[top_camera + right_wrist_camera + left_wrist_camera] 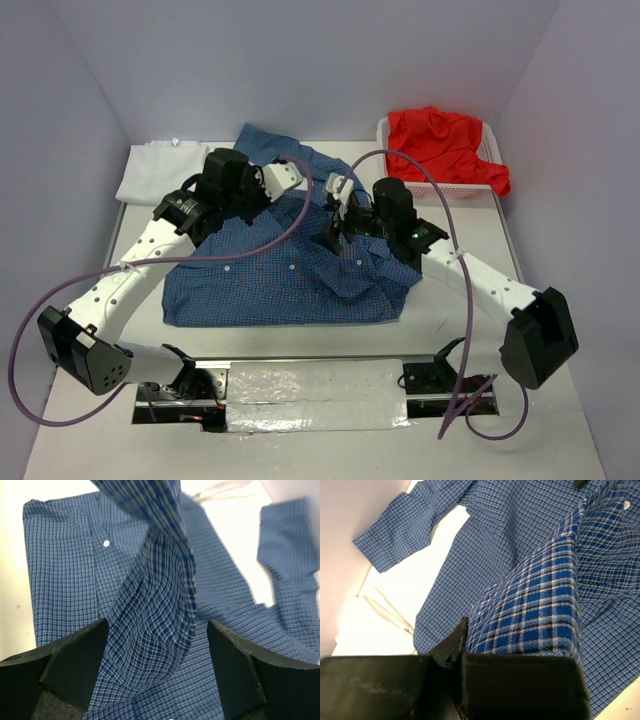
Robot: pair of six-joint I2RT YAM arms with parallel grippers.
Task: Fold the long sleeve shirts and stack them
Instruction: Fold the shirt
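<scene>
Pinching one blue shirt (280,285): left gripper (459,649); right gripper (157,647) spread. White shirt (160,172), red shirt (445,145).

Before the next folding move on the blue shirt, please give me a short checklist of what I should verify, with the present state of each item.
1. Left gripper grips the blue shirt: ok, shut on a pinched fold.
2. Right gripper has a grip: not ok, its jaws stand open around a raised ridge of cloth.
3. Blue shirt lies flat: not ok, the middle is lifted and wrinkled.
4. White shirt is out of the way: ok, at the far left.
5. Red shirt is out of the way: ok, in the basket.
</scene>
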